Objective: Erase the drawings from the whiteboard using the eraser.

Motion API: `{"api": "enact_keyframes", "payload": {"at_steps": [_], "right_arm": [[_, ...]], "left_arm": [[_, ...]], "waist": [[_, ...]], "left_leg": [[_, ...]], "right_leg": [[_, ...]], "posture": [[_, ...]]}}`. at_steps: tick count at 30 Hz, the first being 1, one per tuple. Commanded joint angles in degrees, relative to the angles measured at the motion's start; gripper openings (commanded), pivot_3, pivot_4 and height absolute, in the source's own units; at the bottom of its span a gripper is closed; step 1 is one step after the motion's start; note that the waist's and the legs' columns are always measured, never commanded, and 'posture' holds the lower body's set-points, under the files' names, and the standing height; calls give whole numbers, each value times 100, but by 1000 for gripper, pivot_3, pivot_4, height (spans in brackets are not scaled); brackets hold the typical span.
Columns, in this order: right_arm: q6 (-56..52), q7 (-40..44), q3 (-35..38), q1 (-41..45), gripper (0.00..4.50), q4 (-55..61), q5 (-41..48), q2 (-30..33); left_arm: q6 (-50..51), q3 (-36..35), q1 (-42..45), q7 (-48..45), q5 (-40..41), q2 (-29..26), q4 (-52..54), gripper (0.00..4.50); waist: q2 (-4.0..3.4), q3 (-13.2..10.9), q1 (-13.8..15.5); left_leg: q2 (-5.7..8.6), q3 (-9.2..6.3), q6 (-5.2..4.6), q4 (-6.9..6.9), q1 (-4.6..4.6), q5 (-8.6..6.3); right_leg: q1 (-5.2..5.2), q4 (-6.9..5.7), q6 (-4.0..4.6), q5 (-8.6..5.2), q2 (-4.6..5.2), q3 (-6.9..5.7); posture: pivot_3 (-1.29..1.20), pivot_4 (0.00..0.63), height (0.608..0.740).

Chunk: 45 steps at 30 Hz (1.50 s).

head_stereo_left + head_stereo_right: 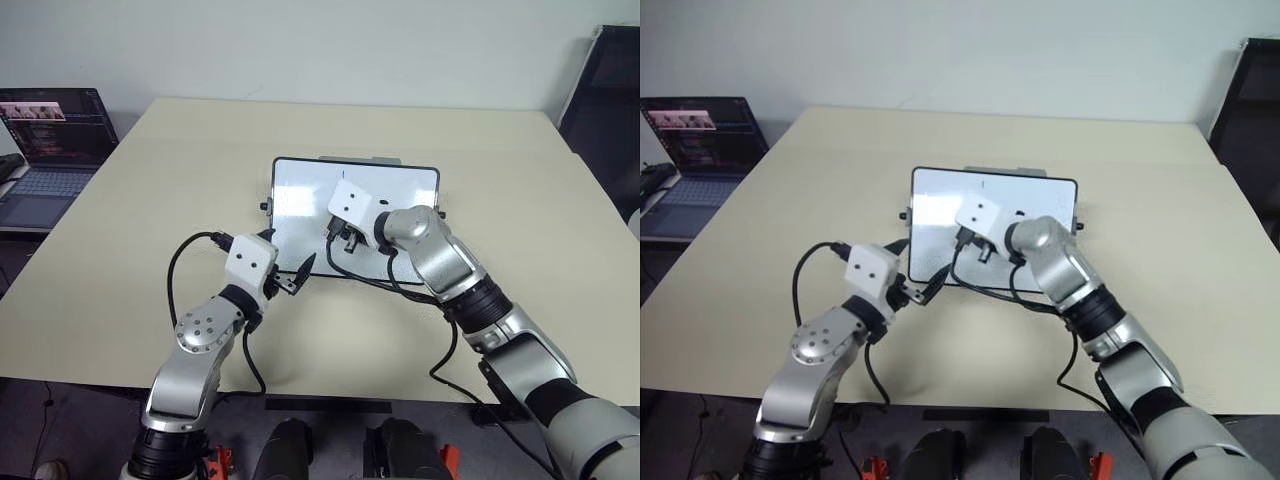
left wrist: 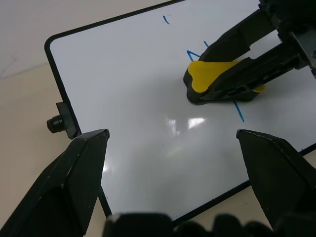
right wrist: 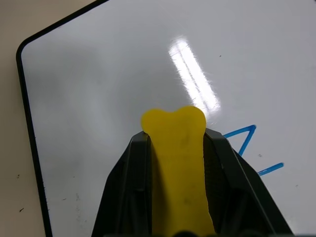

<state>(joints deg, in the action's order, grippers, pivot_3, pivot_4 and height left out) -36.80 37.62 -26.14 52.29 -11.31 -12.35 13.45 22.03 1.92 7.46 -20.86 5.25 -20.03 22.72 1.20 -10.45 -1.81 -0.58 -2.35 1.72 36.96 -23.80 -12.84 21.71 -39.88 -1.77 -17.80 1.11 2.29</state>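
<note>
A: Eraser (image 2: pixel 217 79) on the whiteboard (image 2: pixel 128 89), black underside pressed to the glossy surface, yellow top up. It sits about mid-board, clamped between the two black fingers of the right gripper (image 2: pixel 232 79), one finger on each long side.

B: Fingers tight on it?

A: Yes, closed on the eraser, which fills the gap between them. In the right wrist view the yellow end (image 3: pixel 174 123) pokes out past the fingertips.

B: Drawings?

A: Thin blue strokes (image 3: pixel 244 136) just beside the eraser. An angled stroke and a short dash show on one side of it in the right wrist view. In the left wrist view blue lines stick out from under the block on two sides, and a small separate blue tick (image 2: pixel 167 19) lies nearer the board's far edge.

B: Board itself?

A: White, thin black rounded frame, a small black knob (image 2: pixel 57 122) on the side edge. It lies flat on the beige tabletop (image 1: pixel 150 220), roughly central.

B: Left gripper?

A: Left gripper (image 1: pixel 297 272) sits at the board's near left corner, fingers spread wide apart, nothing between them. Whether a fingertip touches the frame, cannot tell.

B: Surroundings?

A: Open laptop (image 1: pixel 45 145) off the tabletop's left edge, screen lit. Dark flat panel at far right. Black cables (image 1: pixel 370 275) trail from both wrists.
</note>
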Motion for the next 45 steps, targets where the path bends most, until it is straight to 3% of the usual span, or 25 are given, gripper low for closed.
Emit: {"api": "enact_keyframes", "payload": {"at_steps": [1, 17, 34, 45], "right_arm": [[-138, 10, 29, -14, 1084, 197, -60, 33], [252, -617, 737, 1359, 1084, -242, 13, -111], [945, -239, 50, 1002, 1084, -1451, -504, -77], [524, 2, 62, 660, 1084, -947, -460, -183]], "left_arm": [[-53, -47, 24, 28, -33, -35, 299, 4500], [-107, 77, 254, -55, 5, -1, 58, 4500], [-49, 29, 144, 13, -9, 17, 187, 4500], [-56, 20, 77, 88, -7, 16, 230, 4500]], "waist": [[0, 0, 1], [-1, -2, -3], [0, -1, -7], [1, 0, -5]], "left_leg": [[0, 0, 0, 0, 0, 0], [-2, 4, 1, -13, -6, -1], [-3, 4, 0, -6, 2, 0], [-3, 3, 0, -5, 9, 0]], "right_leg": [[0, 0, 0, 0, 0, 0], [10, 11, 0, 0, 0, 1], [-1, 9, 0, 0, -1, 1], [-7, 6, 0, 0, -1, 2]], "posture": [[0, 150, 740], [0, 150, 740], [0, 150, 740], [0, 150, 740]]}}
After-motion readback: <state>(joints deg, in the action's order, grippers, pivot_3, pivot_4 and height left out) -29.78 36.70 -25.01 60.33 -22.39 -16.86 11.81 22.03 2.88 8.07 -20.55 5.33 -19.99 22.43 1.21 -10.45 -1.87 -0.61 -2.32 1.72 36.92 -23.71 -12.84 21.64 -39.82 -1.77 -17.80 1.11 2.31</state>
